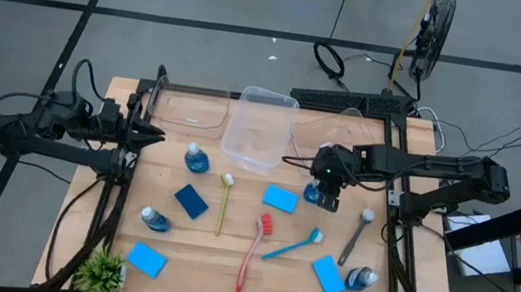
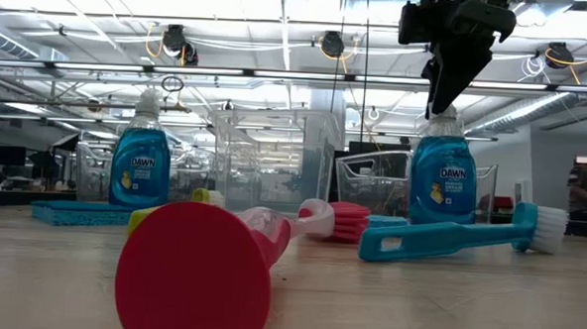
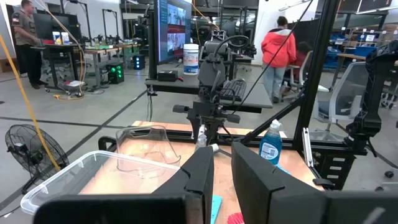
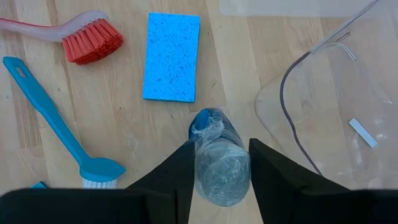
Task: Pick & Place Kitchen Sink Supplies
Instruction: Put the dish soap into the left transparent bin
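The right gripper (image 4: 221, 168), fingers apart, sits around a blue soap bottle (image 4: 217, 162) standing on the bench (image 1: 214, 271), right of middle. The left gripper (image 1: 156, 135) waits, nearly shut, at the left edge.

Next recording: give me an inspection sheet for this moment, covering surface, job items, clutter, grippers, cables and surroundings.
Surface: wooden table, items scattered over it.
Job's things: four soap bottles, one between the right gripper's fingers; four blue sponges, one beside that gripper; red brush, blue brush, yellow-green brush, grey brush.
Clutter: clear tubs at the far edge; small green plant at the near left corner.
Grippers: right gripper straddles a bottle, fingers not yet touching; left gripper waits at the table's left side.
Cables: loose on the floor beyond the table.
Surroundings: fan, people at desks.
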{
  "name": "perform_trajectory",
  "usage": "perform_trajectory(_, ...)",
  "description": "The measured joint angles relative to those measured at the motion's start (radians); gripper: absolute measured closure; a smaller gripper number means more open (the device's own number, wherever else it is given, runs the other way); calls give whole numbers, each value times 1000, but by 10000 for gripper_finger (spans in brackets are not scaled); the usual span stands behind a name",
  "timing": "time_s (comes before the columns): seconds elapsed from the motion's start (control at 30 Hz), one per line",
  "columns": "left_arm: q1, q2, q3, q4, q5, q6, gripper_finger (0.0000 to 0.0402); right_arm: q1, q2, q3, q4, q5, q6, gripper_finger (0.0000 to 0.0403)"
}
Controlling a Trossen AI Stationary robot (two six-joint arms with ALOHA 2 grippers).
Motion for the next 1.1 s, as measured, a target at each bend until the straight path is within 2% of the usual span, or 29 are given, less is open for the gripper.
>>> perform_trajectory(0.43, 0, 0, 0, 0, 0, 0, 339, 0, 1, 1, 1, 4, 0, 301)
perform_trajectory(0.77, 0, 0, 0, 0, 1, -6, 339, 0, -10, 0, 5, -5, -7, 366)
perform_trajectory(0.9, 0, 0, 0, 0, 1, -7, 339, 0, -19, -2, 25, -5, -27, 356)
perform_trajectory(1.1, 0, 0, 0, 0, 0, -7, 339, 0, -69, -2, 39, -5, -52, 297)
